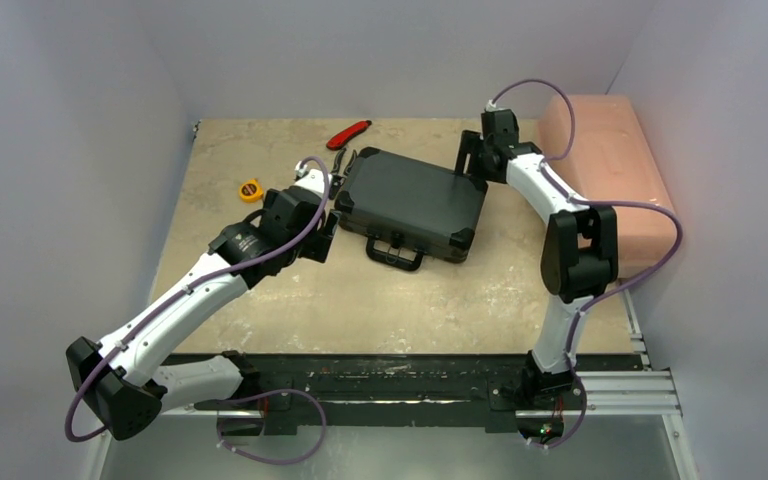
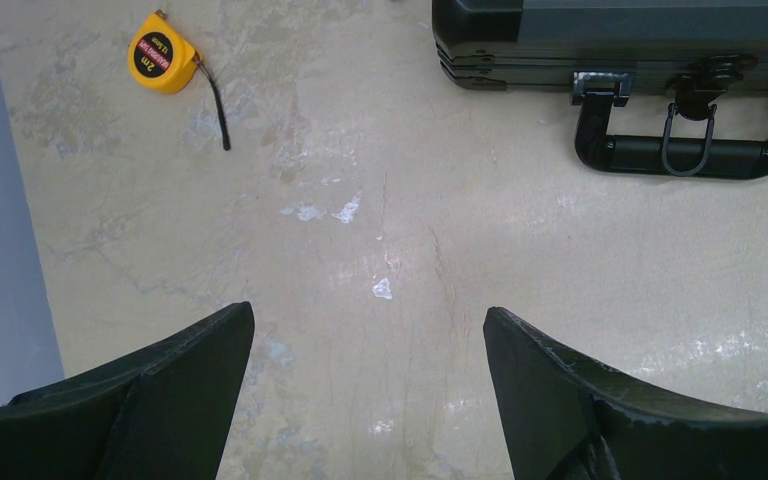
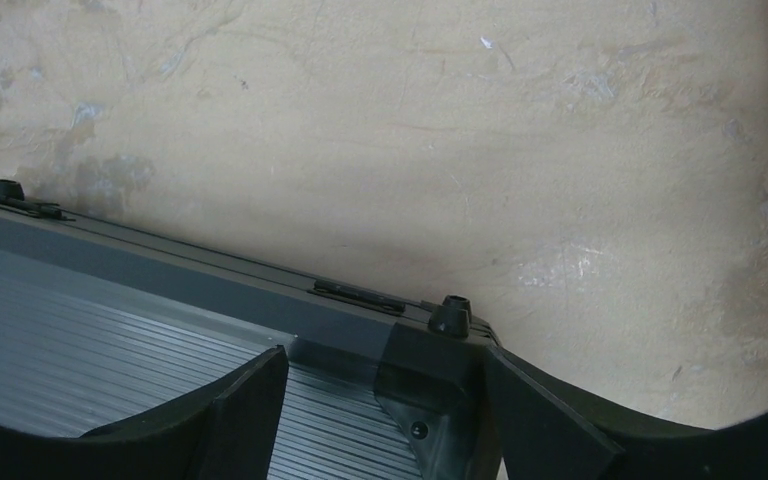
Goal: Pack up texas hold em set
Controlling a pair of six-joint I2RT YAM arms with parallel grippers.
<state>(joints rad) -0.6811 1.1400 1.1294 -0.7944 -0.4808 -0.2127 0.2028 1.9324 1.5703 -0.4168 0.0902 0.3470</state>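
Observation:
The black briefcase (image 1: 415,205) lies shut and flat in the middle of the table, its handle (image 1: 395,255) toward me. My left gripper (image 1: 326,236) is open and empty just left of the case's front left corner. In the left wrist view (image 2: 368,318) it hovers over bare table, with the case (image 2: 620,40) and handle (image 2: 690,152) ahead to the right. My right gripper (image 1: 470,160) is open at the case's back right corner; its jaws straddle that corner (image 3: 430,400) of the ribbed lid (image 3: 110,330). Chips, cards, dice and discs are out of view.
A yellow tape measure (image 1: 250,190) lies left of the case and shows in the left wrist view (image 2: 163,53). A red utility knife lies behind the case. A pink box (image 1: 610,180) stands along the right edge, behind the right arm.

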